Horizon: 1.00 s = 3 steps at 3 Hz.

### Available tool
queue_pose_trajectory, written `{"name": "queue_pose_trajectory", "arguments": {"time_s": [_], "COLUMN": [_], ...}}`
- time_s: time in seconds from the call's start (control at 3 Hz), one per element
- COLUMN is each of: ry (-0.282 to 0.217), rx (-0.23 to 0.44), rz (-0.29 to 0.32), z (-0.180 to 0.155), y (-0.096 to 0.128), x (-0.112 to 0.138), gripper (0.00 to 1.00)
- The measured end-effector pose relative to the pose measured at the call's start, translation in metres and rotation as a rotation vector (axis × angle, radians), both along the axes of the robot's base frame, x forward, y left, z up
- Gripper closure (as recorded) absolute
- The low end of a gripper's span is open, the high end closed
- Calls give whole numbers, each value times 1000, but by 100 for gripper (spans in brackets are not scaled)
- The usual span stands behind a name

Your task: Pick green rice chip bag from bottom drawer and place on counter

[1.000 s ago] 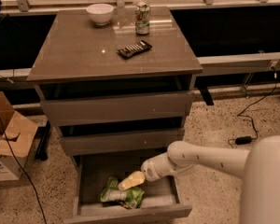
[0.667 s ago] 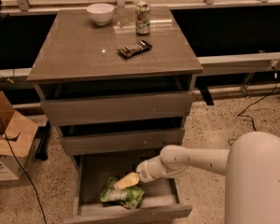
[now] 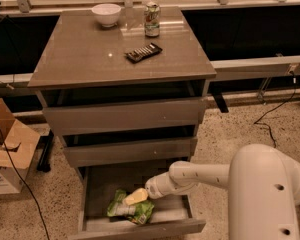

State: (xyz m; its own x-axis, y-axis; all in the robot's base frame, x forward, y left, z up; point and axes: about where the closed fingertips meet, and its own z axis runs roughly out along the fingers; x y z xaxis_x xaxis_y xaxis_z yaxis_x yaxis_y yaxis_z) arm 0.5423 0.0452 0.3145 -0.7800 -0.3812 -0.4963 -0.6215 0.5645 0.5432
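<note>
The bottom drawer [image 3: 140,228] is pulled open at the foot of the cabinet. The green rice chip bag [image 3: 131,211] lies crumpled on its floor, left of centre. My gripper [image 3: 135,197] reaches into the drawer from the right, its yellowish tip just above the bag's upper edge and touching or nearly touching it. The white arm [image 3: 200,176] runs back to the robot's body at the lower right. The counter [image 3: 85,59] is the glossy grey-brown top of the cabinet.
On the counter stand a white bowl [image 3: 106,14], a green-and-white can [image 3: 151,19] and a dark wrapped snack bar. The two upper drawers [image 3: 125,116] are shut or nearly so. A cardboard box [image 3: 7,156] and cables lie on the floor at the left.
The gripper has moved down and slightly left inside the drawer, closer over the bag. The bag has not moved.
</note>
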Motion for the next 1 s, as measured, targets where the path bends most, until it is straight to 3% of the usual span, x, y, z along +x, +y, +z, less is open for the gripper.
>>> {"name": "queue_pose_trajectory", "arguments": {"time_s": [0.33, 0.67, 1.0], "ry": [39, 98, 108], "rx": [-12, -112, -216], "rz": [2, -27, -69], "z": [-14, -54, -99], "y": [6, 13, 22], "x": [0, -2, 0], "gripper": [0, 0, 0]}}
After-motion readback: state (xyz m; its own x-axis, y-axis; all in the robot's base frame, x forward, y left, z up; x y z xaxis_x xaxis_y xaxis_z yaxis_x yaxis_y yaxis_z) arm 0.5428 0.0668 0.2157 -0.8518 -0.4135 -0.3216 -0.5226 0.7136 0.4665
